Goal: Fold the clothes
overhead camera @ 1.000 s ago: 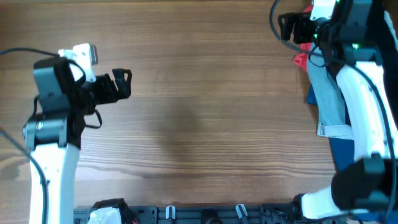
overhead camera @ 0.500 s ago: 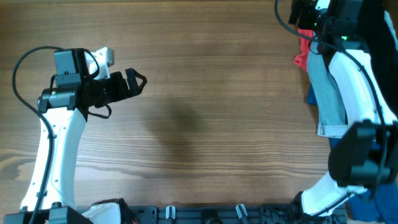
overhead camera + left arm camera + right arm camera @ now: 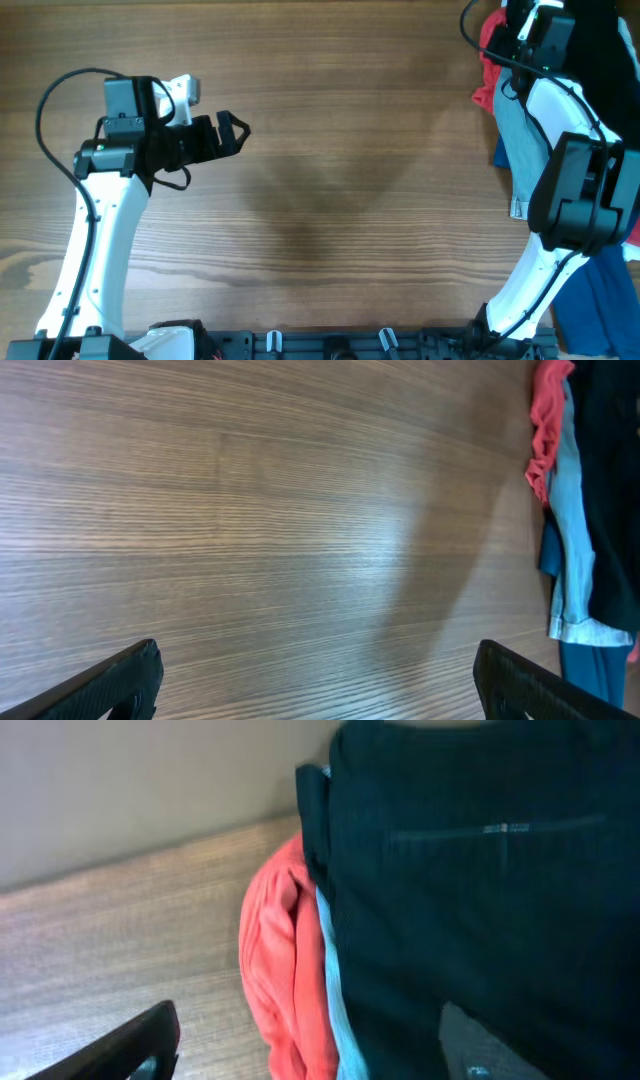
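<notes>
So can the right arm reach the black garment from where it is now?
Probably yes: the right gripper hangs open close over the black garment, and nothing lies on top of that garment to block it.

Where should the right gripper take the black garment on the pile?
Pinch the plain black garment at its free edge lying over the red cloth, coming from above. It lies flat on top, and the open right gripper straddles that edge.
</notes>
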